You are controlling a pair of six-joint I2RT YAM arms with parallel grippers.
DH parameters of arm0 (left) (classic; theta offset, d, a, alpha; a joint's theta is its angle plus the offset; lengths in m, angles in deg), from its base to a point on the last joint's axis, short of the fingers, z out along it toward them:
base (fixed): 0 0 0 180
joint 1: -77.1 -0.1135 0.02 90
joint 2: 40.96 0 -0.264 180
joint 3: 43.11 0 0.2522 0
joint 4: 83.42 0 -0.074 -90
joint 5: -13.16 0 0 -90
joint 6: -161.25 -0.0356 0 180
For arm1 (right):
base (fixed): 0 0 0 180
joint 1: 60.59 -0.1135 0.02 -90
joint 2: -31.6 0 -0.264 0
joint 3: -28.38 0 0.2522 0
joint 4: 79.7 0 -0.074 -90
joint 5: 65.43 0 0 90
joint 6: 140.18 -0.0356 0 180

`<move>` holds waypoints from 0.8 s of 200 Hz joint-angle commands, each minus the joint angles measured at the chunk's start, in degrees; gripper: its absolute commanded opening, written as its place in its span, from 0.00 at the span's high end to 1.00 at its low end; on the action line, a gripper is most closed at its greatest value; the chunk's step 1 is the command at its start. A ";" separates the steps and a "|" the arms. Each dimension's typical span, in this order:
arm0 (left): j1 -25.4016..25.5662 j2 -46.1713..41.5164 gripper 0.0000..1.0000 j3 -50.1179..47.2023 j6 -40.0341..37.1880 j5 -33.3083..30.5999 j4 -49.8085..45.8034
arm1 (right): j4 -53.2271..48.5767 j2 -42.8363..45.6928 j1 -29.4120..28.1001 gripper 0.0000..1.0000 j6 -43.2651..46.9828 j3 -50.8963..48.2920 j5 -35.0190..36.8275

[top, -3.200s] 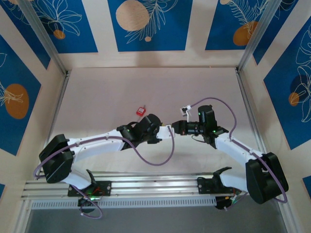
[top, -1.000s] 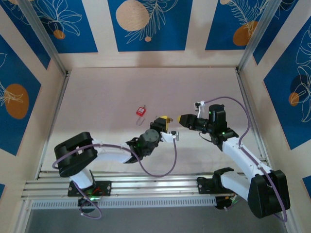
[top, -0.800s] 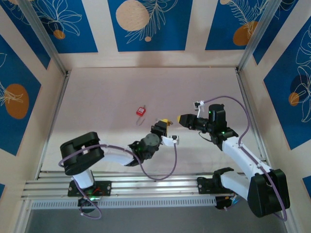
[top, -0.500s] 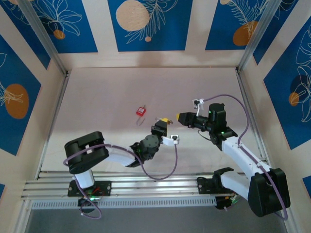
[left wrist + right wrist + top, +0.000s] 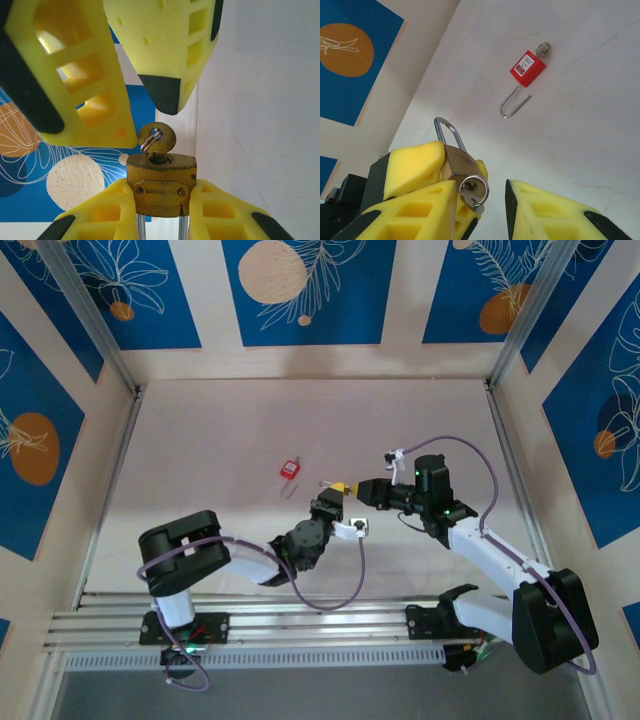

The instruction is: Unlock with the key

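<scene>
Left wrist: left gripper (image 5: 160, 205) clamped on blocky engraved brass padlock (image 5: 160, 182); round brass key (image 5: 156, 137) seated in keyhole. Right gripper (image 5: 482, 186) perforated yellow foam fingers (image 5: 555, 212) parted, straddling key, over matte table (image 5: 250, 430) centre.

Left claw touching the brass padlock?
Touching. Left wrist view: the padlock sits squeezed between the two fingers of the left claw, its sides flush against both.

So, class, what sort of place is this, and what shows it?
Probably a robot test booth: a left arm and a right arm bolted to a metal rail, a table boxed in by patterned panels, and a red padlock lying on it.
</scene>
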 commanded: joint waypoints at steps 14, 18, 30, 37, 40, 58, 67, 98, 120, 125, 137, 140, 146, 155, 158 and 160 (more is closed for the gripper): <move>0.71 1.21 0.80 -0.34 -0.94 -1.01 4.24 | -1.55 -0.36 -0.23 0.71 1.17 1.27 0.57; 0.74 1.29 0.80 -0.34 -0.98 -1.01 4.36 | -1.56 -0.47 -0.24 0.72 1.11 1.43 0.57; 0.78 1.43 0.80 -0.34 -1.37 -1.02 4.88 | -1.60 -0.72 -0.23 0.73 1.04 1.57 0.62; 0.79 1.50 0.81 -0.32 -1.54 -1.03 4.98 | -1.55 -0.91 -0.26 0.74 0.92 1.53 0.91; 0.82 1.48 0.81 -0.34 -1.56 -1.05 5.13 | -1.51 -1.00 -0.23 0.75 0.91 1.51 0.92; 1.05 1.65 0.81 -0.51 -2.21 -1.14 6.31 | -1.45 -1.71 -0.28 0.76 0.74 1.65 0.63; 1.13 1.74 0.81 -0.58 -2.44 -1.10 6.52 | -1.07 -1.93 -0.17 0.76 0.41 1.55 0.83; 1.48 2.35 0.81 -0.87 -3.26 -1.01 8.41 | -0.16 -2.85 -0.09 0.79 -0.73 1.72 0.44; 1.49 2.83 0.81 -0.77 -4.02 -1.02 9.55 | 0.30 -3.39 -0.14 0.81 -1.37 1.86 -0.45; 1.49 2.96 0.81 -0.65 -4.19 -1.01 9.99 | 0.51 -3.40 -0.09 0.82 -1.56 1.77 -0.68; 1.49 3.36 0.81 -0.44 -4.79 -0.92 11.05 | 0.87 -3.60 -0.18 0.82 -2.15 1.41 -1.46; 1.44 3.47 0.81 -0.35 -4.85 -0.93 11.34 | 1.04 -3.58 -0.15 0.83 -2.34 1.30 -1.65; 1.49 3.67 0.81 -0.21 -5.02 -1.03 11.88 | 1.16 -3.58 -0.18 0.83 -2.55 1.13 -2.04; 1.47 4.14 0.81 0.01 -5.25 -1.01 12.42 | 1.52 -3.50 -0.22 0.83 -3.02 0.78 -2.36; 1.49 4.25 0.81 0.08 -5.33 -1.03 12.56 | 1.67 -3.45 -0.18 0.84 -3.12 0.59 -2.47; 1.49 4.39 0.81 0.14 -5.37 -1.08 12.93 | 1.70 -3.41 -0.15 0.84 -3.19 0.46 -2.54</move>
